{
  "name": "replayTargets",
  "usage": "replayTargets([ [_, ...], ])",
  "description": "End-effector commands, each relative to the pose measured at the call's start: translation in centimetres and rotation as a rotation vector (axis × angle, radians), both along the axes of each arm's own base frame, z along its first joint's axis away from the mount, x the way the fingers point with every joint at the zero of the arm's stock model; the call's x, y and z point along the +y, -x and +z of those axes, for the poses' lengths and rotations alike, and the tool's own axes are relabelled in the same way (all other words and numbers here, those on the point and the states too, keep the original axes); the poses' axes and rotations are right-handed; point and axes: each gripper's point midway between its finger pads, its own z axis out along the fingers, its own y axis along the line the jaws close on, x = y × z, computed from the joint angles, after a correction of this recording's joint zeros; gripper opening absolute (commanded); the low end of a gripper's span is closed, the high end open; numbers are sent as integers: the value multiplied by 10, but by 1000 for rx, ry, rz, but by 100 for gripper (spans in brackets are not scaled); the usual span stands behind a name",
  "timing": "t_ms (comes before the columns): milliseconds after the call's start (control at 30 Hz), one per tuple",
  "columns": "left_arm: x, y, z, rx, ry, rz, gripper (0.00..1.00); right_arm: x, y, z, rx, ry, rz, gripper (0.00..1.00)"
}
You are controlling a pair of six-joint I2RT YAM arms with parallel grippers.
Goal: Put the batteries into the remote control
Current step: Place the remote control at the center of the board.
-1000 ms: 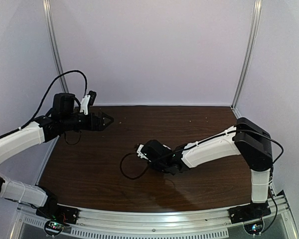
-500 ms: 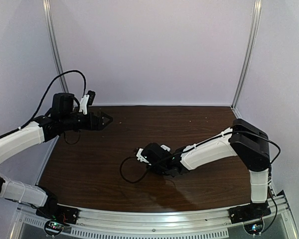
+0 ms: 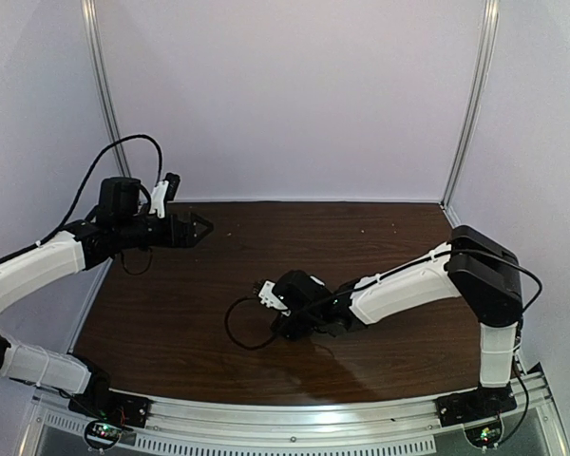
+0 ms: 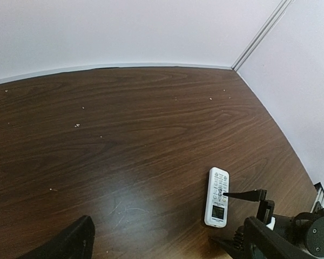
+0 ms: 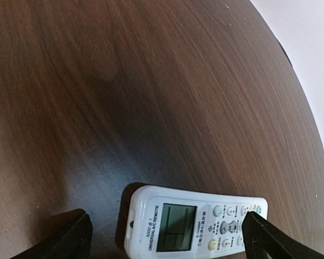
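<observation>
The remote control (image 5: 194, 222) lies flat on the dark wooden table with its screen and buttons facing up. My right gripper (image 5: 170, 240) hangs open just above it, one finger off its screen end and the other over its button end. In the left wrist view the remote control (image 4: 216, 197) sits at the lower right with a right-arm finger (image 4: 243, 195) reaching across its buttons. From the top camera the right gripper (image 3: 309, 328) covers the remote. My left gripper (image 3: 199, 228) hovers open and empty at the back left. No batteries are in view.
White walls with metal corner posts (image 3: 470, 104) close the table at the back and sides. A black cable loop (image 3: 239, 323) hangs beside the right wrist. The right arm's elbow (image 3: 484, 271) stands at the table's right edge.
The right gripper has spread its jaws wide low over the table, and its wrist has shifted slightly. The left arm has stayed put.
</observation>
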Motion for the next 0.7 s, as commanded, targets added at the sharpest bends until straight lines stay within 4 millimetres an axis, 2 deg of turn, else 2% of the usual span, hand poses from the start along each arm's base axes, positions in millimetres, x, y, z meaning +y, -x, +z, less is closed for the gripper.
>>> replayTargets([
  [0, 3, -3, -4, 23, 4, 10, 97, -10, 28, -12, 108, 20, 53, 99],
  [167, 6, -11, -2, 58, -14, 43, 97, -10, 37, 32, 117, -107, 62, 100],
  [367, 8, -26, 1, 98, -39, 89, 97, -25, 33, 105, 83, -261, 28, 100],
  [533, 7, -27, -2, 76, -31, 77, 97, -58, 7, 143, 107, -399, -55, 100],
  [567, 8, -28, -4, 73, -38, 86, 97, -68, -1, 152, 107, -439, -81, 100],
  [667, 12, -32, -12, 79, -59, 109, 97, -101, -26, 162, 136, -564, -181, 100],
])
